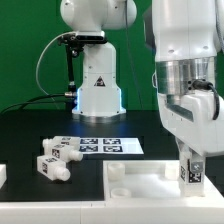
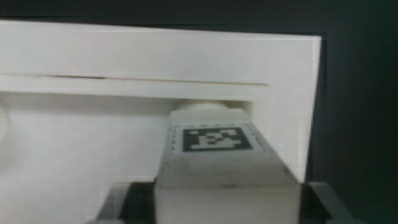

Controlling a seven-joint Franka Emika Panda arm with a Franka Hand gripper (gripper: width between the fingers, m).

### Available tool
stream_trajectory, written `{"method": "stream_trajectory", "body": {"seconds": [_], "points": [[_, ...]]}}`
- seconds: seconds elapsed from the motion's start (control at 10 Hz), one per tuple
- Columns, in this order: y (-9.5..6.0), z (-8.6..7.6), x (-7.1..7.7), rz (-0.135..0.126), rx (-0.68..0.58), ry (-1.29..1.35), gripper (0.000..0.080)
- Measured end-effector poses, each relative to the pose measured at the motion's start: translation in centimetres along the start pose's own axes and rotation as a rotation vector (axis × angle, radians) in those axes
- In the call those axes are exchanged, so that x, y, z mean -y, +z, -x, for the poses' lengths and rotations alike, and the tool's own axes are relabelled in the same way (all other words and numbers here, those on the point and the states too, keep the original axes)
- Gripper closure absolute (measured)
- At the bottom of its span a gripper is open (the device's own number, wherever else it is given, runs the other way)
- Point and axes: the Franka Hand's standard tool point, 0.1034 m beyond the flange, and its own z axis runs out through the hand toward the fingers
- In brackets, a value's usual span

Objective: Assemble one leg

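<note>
My gripper [image 1: 190,172] is shut on a leg [image 1: 189,170], a short white peg with a black-and-white tag. It holds the leg upright over the near right corner of the flat white square panel [image 1: 140,180]. In the wrist view the leg [image 2: 221,160] fills the gap between the dark fingers [image 2: 125,200], and its far end meets a round socket [image 2: 210,106] at the panel's [image 2: 107,70] corner. Three more legs [image 1: 55,156] lie on the table at the exterior view's left.
The marker board [image 1: 97,144] lies behind the panel. The arm's white base [image 1: 98,90] stands at the back. Another white part [image 1: 3,176] lies at the exterior view's left edge.
</note>
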Motion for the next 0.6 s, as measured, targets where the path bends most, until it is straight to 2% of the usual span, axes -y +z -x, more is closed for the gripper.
{"method": "stream_trajectory", "body": {"seconds": [0.2, 0.5, 0.6], "points": [[0.02, 0.23, 0.02, -0.005, 0.012, 0.191, 0.0512], [0.05, 0.19, 0.01, -0.007, 0.01, 0.233, 0.0512], [0.05, 0.19, 0.02, -0.007, 0.01, 0.233, 0.0354]]}}
